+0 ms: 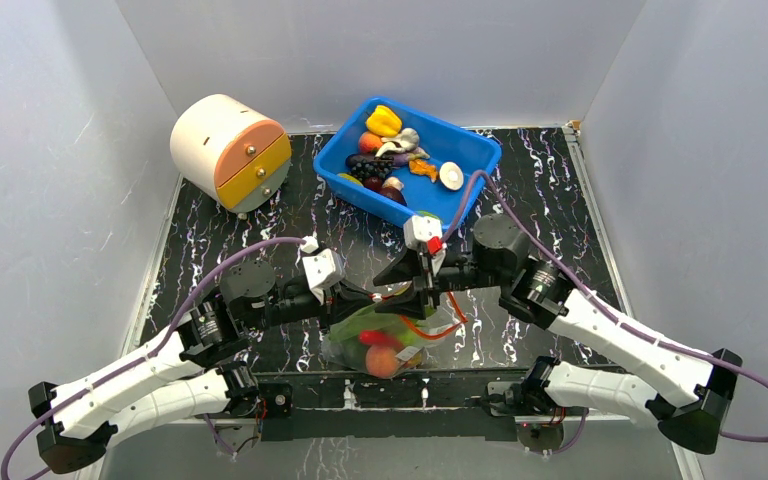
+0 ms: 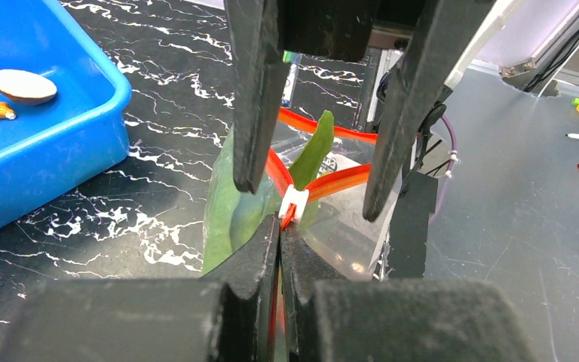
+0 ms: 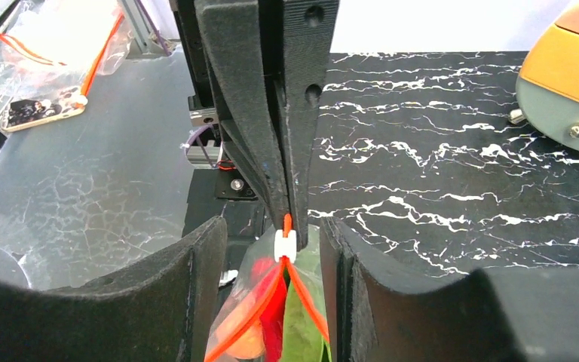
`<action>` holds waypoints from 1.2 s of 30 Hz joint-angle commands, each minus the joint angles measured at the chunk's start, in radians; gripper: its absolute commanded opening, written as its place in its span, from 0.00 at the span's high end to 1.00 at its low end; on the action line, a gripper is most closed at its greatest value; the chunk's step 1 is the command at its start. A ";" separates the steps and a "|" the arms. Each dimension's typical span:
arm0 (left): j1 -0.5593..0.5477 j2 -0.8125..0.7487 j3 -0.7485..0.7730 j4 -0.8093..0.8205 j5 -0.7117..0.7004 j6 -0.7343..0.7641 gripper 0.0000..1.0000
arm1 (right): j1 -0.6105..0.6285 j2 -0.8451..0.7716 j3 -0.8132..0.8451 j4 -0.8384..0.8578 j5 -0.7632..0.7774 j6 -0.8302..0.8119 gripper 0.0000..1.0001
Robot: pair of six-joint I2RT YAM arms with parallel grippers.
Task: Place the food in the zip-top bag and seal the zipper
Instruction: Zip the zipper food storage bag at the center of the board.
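Your left gripper [image 2: 279, 230] is clenched on the zipper [image 2: 339, 179] just behind its white slider [image 2: 292, 202]. From there the strip's two halves splay apart toward the right arm, so the mouth isn't sealed yet. Your right gripper [image 3: 273, 223] is partly open, straddling the slider and holding nothing. The zip-top bag [image 1: 355, 345] hangs above the bench [image 1: 550, 180] between the arms, with a green leaf [image 2: 313, 147], red chili [image 1: 378, 338] and peach [image 1: 384, 360] inside.

You see a blue bin [image 1: 476, 150] just beyond the jaws and a round cream drawer unit [image 1: 222, 148] well off to their left.
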 commanded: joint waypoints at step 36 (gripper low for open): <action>-0.002 -0.055 0.064 0.004 -0.017 -0.007 1.00 | 0.064 -0.023 0.051 -0.217 0.242 -0.146 1.00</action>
